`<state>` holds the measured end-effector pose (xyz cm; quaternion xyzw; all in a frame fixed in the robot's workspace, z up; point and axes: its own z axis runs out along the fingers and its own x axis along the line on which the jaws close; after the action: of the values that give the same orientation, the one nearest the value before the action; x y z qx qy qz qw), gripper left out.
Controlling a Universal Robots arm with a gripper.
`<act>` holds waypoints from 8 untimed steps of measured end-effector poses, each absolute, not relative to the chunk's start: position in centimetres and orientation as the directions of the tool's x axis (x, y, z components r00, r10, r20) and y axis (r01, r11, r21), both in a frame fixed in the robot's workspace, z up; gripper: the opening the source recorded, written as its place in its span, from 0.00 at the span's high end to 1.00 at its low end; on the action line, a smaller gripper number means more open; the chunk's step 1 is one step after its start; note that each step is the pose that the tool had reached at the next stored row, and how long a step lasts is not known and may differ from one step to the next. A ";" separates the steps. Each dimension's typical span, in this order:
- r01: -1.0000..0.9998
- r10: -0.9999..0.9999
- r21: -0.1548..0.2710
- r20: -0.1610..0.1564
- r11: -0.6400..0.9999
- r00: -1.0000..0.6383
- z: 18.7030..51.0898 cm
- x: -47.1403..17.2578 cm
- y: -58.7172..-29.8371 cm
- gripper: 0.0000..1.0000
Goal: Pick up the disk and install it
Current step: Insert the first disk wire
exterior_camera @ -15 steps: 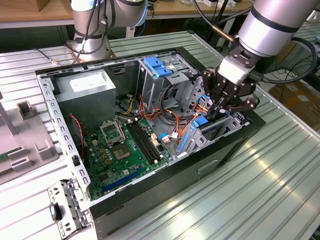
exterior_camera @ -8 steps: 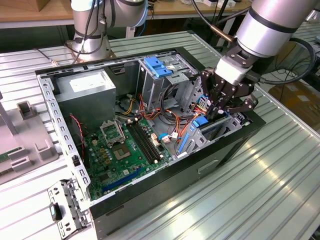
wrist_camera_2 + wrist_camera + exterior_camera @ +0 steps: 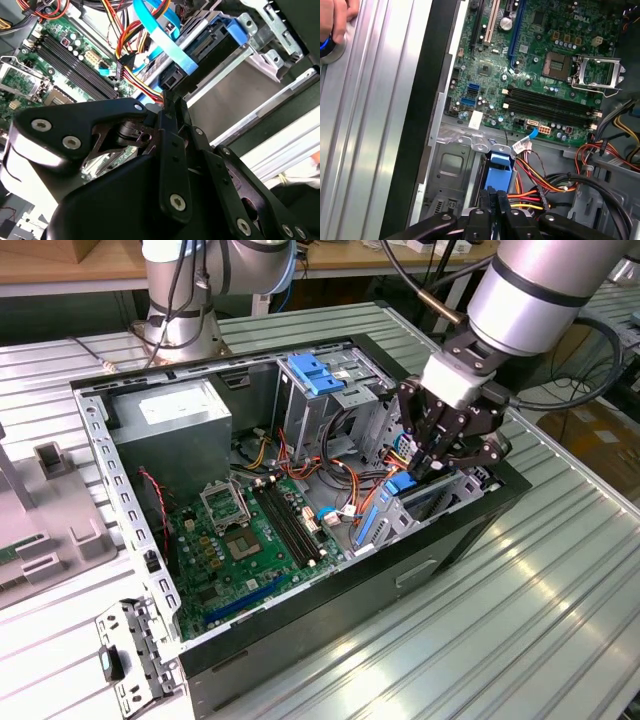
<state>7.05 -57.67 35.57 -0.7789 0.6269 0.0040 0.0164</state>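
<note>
- On the exterior view's left, a grey plastic part (image 3: 50,462) stands on the ribbed metal worktop (image 3: 560,580), and a loose metal bracket (image 3: 135,655) lies near the front corner of the case.
- The open computer case (image 3: 300,520) lies on its side in the middle of the worktop. Inside, the silver power supply (image 3: 170,420) sits toward the exterior view's left, and the green motherboard (image 3: 250,540) is below it with the processor socket (image 3: 222,502) and the black memory slots (image 3: 290,525).
- Further to the exterior view's right, the metal drive cage (image 3: 330,400) carries a blue plastic bracket (image 3: 313,373) on top. Bundles of red, orange and yellow cables (image 3: 345,480) run between the cage and the board.
- The end effector (image 3: 428,468) reaches down into the exterior view's right end of the case. Its black fingers (image 3: 492,200) are brought close together and pinch the blue tab of the disk (image 3: 500,167).
- The disk (image 3: 405,490) sits in the lower drive bay at that end of the case, with its blue carrier frame between the metal rails, just beside the cables. In the second wrist view the disk (image 3: 210,50) lies in the bay with a flat blue cable (image 3: 165,42) over it.
- In the first wrist view, a person's hand (image 3: 337,17) rests on the worktop beside the case.
</note>
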 end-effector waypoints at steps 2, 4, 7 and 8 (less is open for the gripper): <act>-0.979 -0.978 -0.020 -0.027 -0.204 0.205 35.6 7.0 -57.7 0.82; -0.981 -0.981 -0.020 -0.027 -0.193 0.193 35.6 6.9 -57.7 0.82; -0.984 -0.984 -0.020 -0.027 -0.175 0.175 35.6 6.9 -57.6 0.82; -0.984 -0.984 -0.020 -0.027 -0.174 0.175 35.6 6.9 -57.6 0.82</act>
<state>6.93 -57.60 35.57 -0.7663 0.6423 0.0037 0.0165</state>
